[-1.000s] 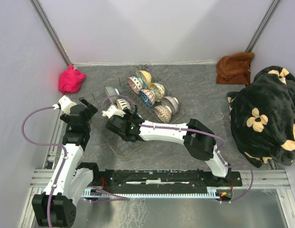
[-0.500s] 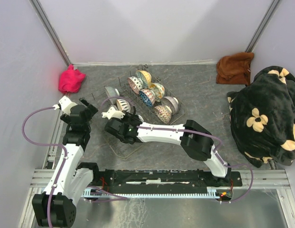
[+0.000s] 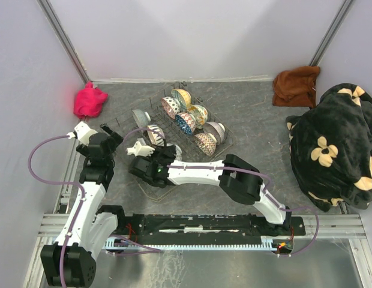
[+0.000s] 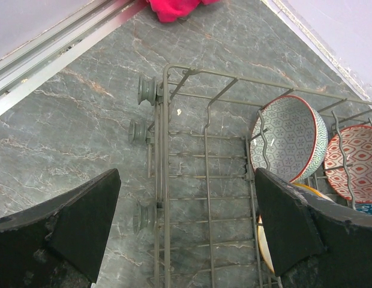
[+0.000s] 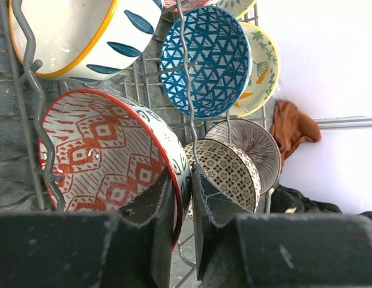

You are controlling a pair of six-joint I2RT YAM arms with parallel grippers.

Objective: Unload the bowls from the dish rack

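Note:
The dark wire dish rack (image 3: 217,147) holds several patterned bowls standing on edge. My right gripper (image 5: 185,198) is shut on the rim of a bowl with a red pattern inside (image 5: 96,156), one finger inside and one outside. In the top view my right gripper (image 3: 151,144) is at the rack's left part, beside a striped bowl (image 3: 155,133) and a grey bowl (image 3: 140,116). My left gripper (image 4: 186,228) is open and empty over the rack's bare left end (image 4: 207,174); it also shows in the top view (image 3: 112,133).
A blue triangle-patterned bowl (image 5: 198,60), a yellow-rimmed bowl (image 5: 72,36) and two dark-patterned bowls (image 5: 231,171) crowd around the held bowl. A pink cloth (image 3: 90,101) lies far left, a brown cloth (image 3: 297,86) far right, and a black flowered blanket (image 3: 336,147) at the right.
My right wrist has shifted left and a little nearer, staying at the left bowls in the rack. The left arm has not moved.

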